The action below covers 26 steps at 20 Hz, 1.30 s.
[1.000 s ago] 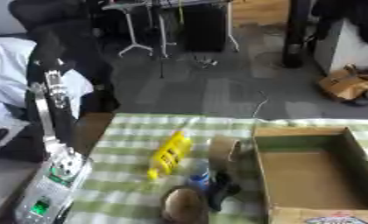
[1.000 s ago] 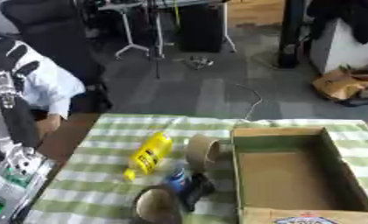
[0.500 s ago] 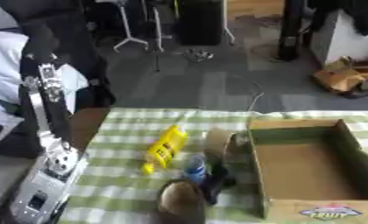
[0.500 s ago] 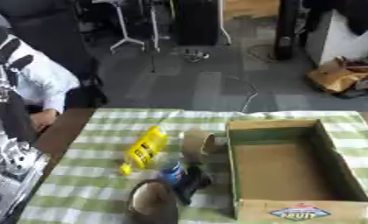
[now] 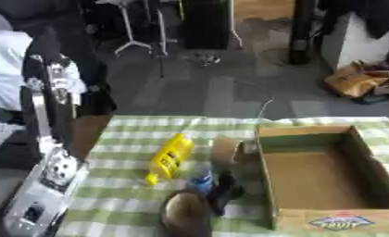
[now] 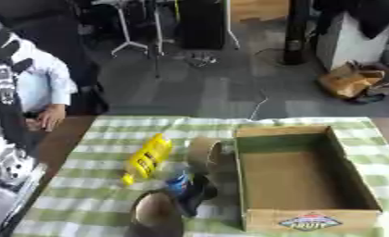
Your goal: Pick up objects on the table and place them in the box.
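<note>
Evidently the task is at its start: the box [image 6: 299, 178] sits empty at 3 o'clock on the worktop [image 5: 121, 203], and every object lies outside it. A yellow bottle [image 5: 169, 158] lies tilted on the checked cloth at about 9 o'clock from the box, well apart from it. A tape roll [image 6: 204, 154] stands on edge just beside the box's left wall. Toward 7 o'clock from the box, a blue-and-black item [image 6: 188, 187] and a round brown thing [image 6: 155, 214] crowd close together (what they are I cannot make out).

The left arm [image 5: 48, 139] comes in along the left edge, at 9 o'clock, its silver and black links upright; the left robot hand itself is not clearly shown, so I cannot tell whether its fingers are apart or curled. The right robot hand shows in neither view.

So the step in hand looks like the approach before the first pick. The next move probably calls for bringing a hand over to one object, the bottle being nearest the left arm and free of neighbours, then closing around it.
</note>
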### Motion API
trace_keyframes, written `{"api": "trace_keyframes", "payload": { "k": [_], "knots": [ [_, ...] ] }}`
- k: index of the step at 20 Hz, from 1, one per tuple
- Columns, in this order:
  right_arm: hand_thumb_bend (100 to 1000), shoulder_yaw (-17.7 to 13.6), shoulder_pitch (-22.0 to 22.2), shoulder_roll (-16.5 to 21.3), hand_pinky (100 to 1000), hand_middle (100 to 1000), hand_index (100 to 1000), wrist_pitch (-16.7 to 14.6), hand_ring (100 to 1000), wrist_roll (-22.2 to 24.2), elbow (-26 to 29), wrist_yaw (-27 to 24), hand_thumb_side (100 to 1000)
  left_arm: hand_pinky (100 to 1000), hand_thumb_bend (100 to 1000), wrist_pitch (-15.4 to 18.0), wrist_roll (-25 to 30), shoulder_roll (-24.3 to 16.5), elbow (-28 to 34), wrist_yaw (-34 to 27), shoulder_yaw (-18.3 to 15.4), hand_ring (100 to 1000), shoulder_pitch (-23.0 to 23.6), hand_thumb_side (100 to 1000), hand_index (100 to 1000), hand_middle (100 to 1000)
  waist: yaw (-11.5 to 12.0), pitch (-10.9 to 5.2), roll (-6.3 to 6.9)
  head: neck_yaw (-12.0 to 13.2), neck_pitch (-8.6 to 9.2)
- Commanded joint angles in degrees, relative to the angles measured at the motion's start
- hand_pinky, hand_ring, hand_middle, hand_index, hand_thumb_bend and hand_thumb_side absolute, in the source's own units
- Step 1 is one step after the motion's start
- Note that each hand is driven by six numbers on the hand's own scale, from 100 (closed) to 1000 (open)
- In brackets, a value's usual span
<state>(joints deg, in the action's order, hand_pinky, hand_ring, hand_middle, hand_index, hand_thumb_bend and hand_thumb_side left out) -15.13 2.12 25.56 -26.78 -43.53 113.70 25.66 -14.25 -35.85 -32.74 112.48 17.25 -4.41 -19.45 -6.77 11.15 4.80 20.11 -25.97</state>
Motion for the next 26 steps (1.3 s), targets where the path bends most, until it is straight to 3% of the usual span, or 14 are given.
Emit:
{"api": "trace_keyframes", "payload": {
  "k": [1,4,9,13,18,21,26],
  "knots": [
    [100,-0.16,0.17,2.14,855,879,919,-8.04,966,-8.43,0.89,0.51,1000,856,147,-11.78,9.51,-5.17,-0.47,6.41,1.70,934,-2.37,1000,965,914,0.08,-0.96,0.00,0.56,0.66],
    [100,-0.06,0.32,2.28,854,879,919,-7.84,966,-8.43,0.89,0.64,1000,874,121,-19.64,20.35,-8.37,-1.66,10.92,3.61,943,-4.47,1000,971,918,0.20,-1.18,0.30,1.02,0.68],
    [100,0.08,0.51,2.53,854,878,917,-7.78,966,-8.43,0.89,0.80,1000,946,109,-26.55,37.96,-13.41,-6.54,16.77,7.70,1000,-7.51,1000,1000,954,0.10,-1.41,0.49,1.61,1.15],
    [100,0.22,0.58,2.61,854,878,917,-7.77,965,-8.43,0.89,0.87,1000,997,153,-27.42,50.91,-15.79,-10.63,22.05,10.40,1000,-10.71,1000,1000,976,0.03,-1.50,0.58,2.23,1.69],
    [100,0.54,0.48,3.00,855,878,917,-7.69,965,-8.43,0.89,0.73,1000,1000,204,-29.26,64.97,-16.48,-17.01,23.82,12.95,1000,-15.10,1000,1000,1000,0.22,-1.66,0.85,2.56,1.38],
    [100,0.65,0.46,3.15,854,878,916,-7.59,965,-8.43,0.89,0.69,1000,1000,212,-29.72,70.78,-16.66,-19.85,25.01,14.66,1000,-17.43,1000,1000,1000,0.27,-1.71,1.00,2.50,1.22],
    [100,0.84,0.36,3.20,853,877,913,-7.27,965,-8.43,0.89,0.64,1000,1000,306,-30.13,76.31,-16.09,-24.42,26.28,17.12,1000,-20.15,1000,1000,1000,0.07,-1.66,1.27,2.77,1.13]
  ]
}}
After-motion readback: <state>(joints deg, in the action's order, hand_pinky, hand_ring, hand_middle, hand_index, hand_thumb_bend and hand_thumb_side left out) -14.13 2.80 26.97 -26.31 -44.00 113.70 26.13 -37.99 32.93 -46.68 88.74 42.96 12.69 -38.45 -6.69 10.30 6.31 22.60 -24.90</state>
